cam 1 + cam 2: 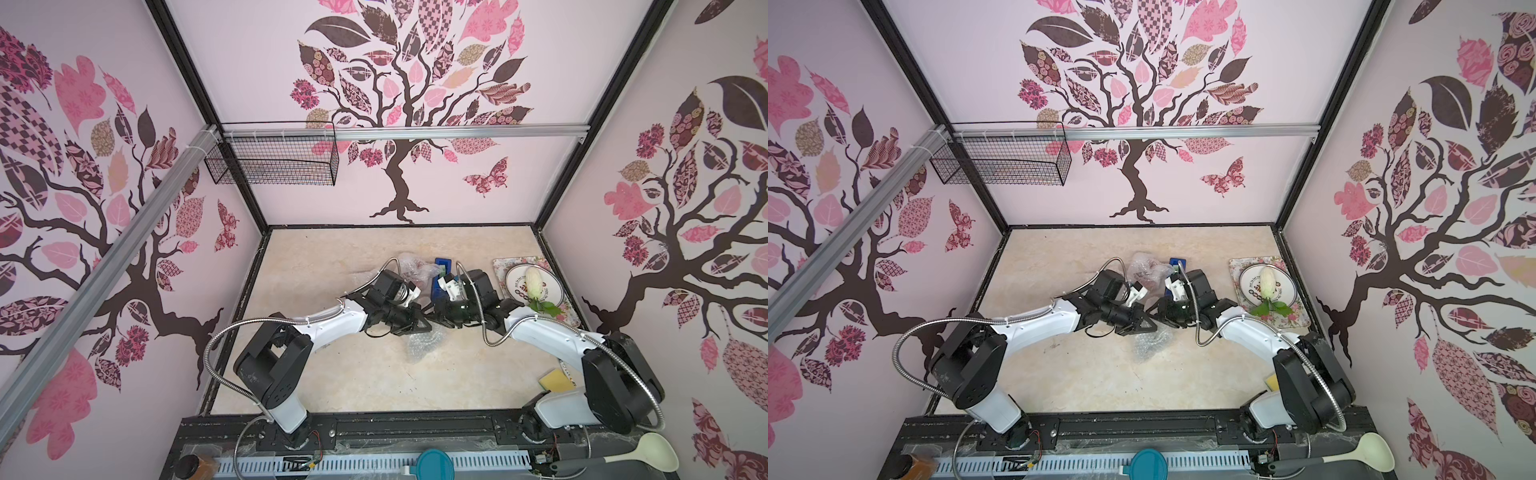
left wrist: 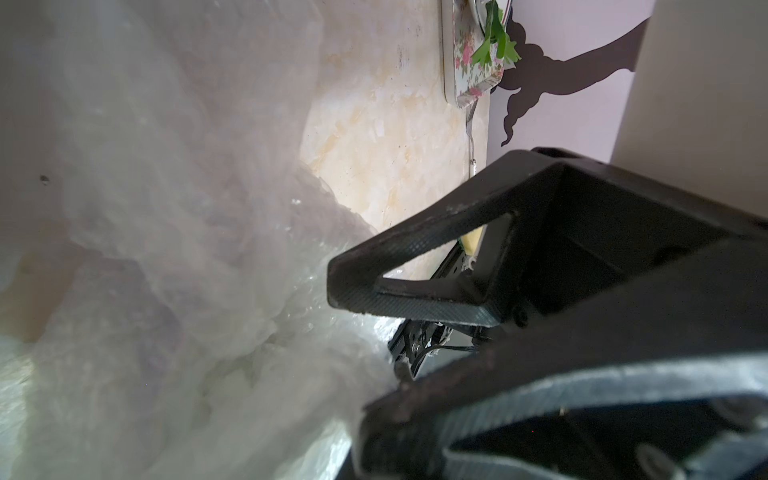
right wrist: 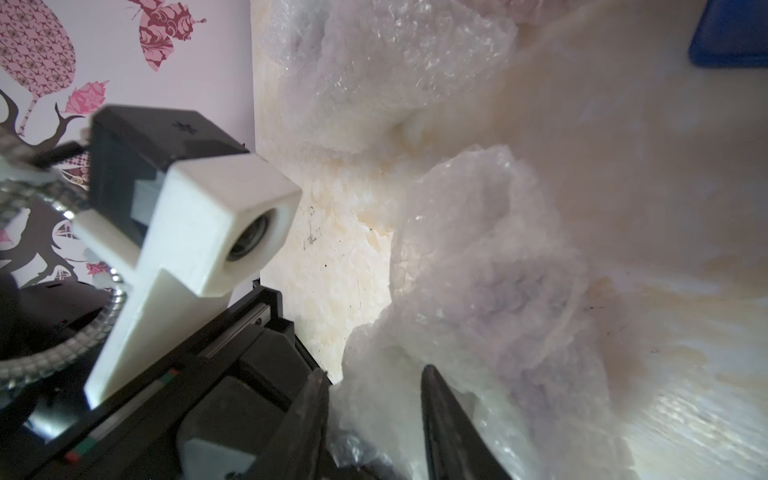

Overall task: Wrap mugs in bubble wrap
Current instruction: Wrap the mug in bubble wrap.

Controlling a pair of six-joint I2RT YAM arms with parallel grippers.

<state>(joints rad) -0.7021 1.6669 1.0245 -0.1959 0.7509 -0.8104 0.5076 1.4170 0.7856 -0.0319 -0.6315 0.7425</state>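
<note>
- The bubble wrap point(image 1: 424, 345) in hand is a crumpled bundle on the table point(image 1: 332, 374). It lies near the blue tape dispenser point(image 1: 441, 264), on the robot's side of it, with both grippers meeting over it.
- A pale lavender shape shows through the plastic in the right wrist view. I take it for the mug point(image 3: 523, 299), sitting inside the bundle. In both top views it is hidden.
- The left gripper point(image 2: 353, 349) is open with no fold of the wrap pinched between its fingers, so it does not yet serve as the anchor.
- The right gripper point(image 3: 374, 399) has its jaws apart. A ridge of wrap lies in the gap, and no pinch shows.
- The step in hand, as I judge it, is to take the loose flap with the right gripper and fold it over the mug once the left holds.
- To do it well, close on a thick fold rather than a single skin, which could slip or tear.
- Draw the flap across the mug and away from the left's hold. It should be taut enough to hug the mug's side, but not so hard that the mug rolls or tips.
- The two grippers are nearly touching, so the right should move out along its own side.
- Steer the pull away from the dispenser and from the second bundle point(image 1: 409, 266) just beside it on its left, since the sheet could snag on either.
</note>
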